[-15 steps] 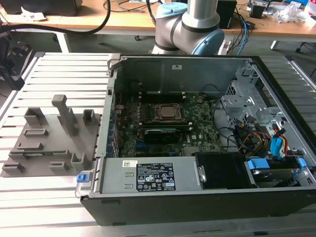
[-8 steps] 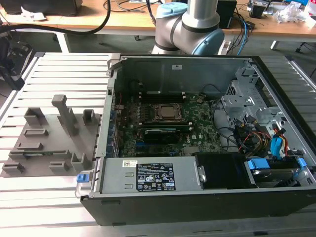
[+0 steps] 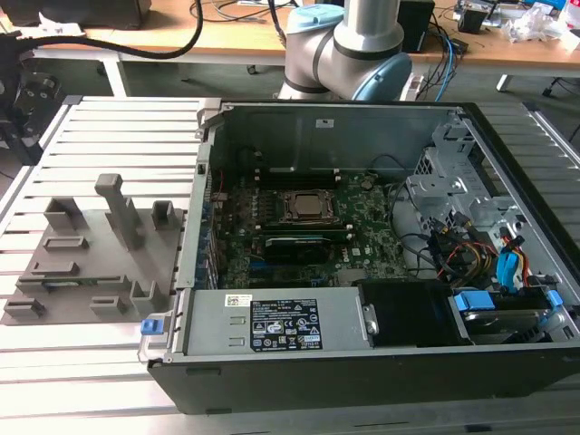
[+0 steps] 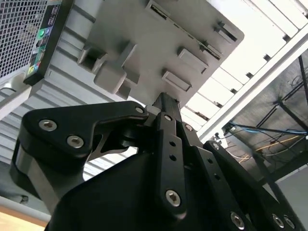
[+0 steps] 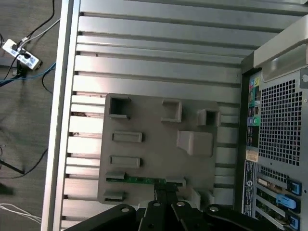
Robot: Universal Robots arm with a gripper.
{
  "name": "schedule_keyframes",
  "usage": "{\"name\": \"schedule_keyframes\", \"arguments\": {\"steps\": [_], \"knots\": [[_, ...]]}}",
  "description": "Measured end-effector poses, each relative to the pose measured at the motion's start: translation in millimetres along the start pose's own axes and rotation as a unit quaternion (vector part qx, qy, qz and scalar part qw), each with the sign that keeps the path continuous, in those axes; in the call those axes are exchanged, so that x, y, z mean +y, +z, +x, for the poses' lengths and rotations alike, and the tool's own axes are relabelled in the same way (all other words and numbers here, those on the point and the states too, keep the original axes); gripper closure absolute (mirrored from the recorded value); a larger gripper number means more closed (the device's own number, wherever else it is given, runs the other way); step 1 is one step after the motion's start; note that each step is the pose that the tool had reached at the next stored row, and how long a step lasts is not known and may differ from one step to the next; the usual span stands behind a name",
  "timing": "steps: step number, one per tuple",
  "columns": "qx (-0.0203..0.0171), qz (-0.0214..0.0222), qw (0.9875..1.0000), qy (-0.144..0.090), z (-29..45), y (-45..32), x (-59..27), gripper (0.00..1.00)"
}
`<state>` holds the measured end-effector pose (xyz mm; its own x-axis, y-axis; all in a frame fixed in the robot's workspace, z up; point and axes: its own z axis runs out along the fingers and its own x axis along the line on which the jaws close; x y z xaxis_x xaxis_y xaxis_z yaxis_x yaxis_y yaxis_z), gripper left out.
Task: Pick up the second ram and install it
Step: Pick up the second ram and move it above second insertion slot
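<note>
First wrist view suggests pickup approach: the second ram (image 5: 139, 179) lies well away from the gripper (image 5: 166, 191), whose closed, empty jaws need opening.

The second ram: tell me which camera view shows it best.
The first wrist view: from above, the second ram lies as a whole green strip in the gray holder, well away from the gripper. The exterior view gives a faint edge-on sliver of it in that holder; in the second wrist view I cannot tell it apart.
</note>
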<state>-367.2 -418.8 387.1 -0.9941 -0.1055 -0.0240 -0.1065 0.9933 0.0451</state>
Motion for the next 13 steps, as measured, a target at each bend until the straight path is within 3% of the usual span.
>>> {"name": "schedule_keyframes", "arguments": {"steps": [2,3,5,6,8,10,11,13], "knots": [[0.001,-0.0005,0.9998,-0.022,0.0,0.0,0.0,0.89],[0.002,-0.0011,0.999,-0.044,0.0,0.0,0.0,0.89],[0.0029,-0.0015,0.998,-0.063,0.0,0.0,0.0,0.89],[0.0043,-0.0023,0.9954,-0.095,0.0,0.0,0.0,0.89],[0.0061,-0.0032,0.991,-0.134,0.0,0.0,0.0,0.89],[0.0069,-0.0036,0.9884,-0.152,0.0,0.0,0.0,0.89],[0.0076,-0.004,0.9857,-0.168,0.0,0.0,0.0,0.89],[0.0093,-0.0049,0.9787,-0.205,0.0,-0.1,0.0,0.89]]}}
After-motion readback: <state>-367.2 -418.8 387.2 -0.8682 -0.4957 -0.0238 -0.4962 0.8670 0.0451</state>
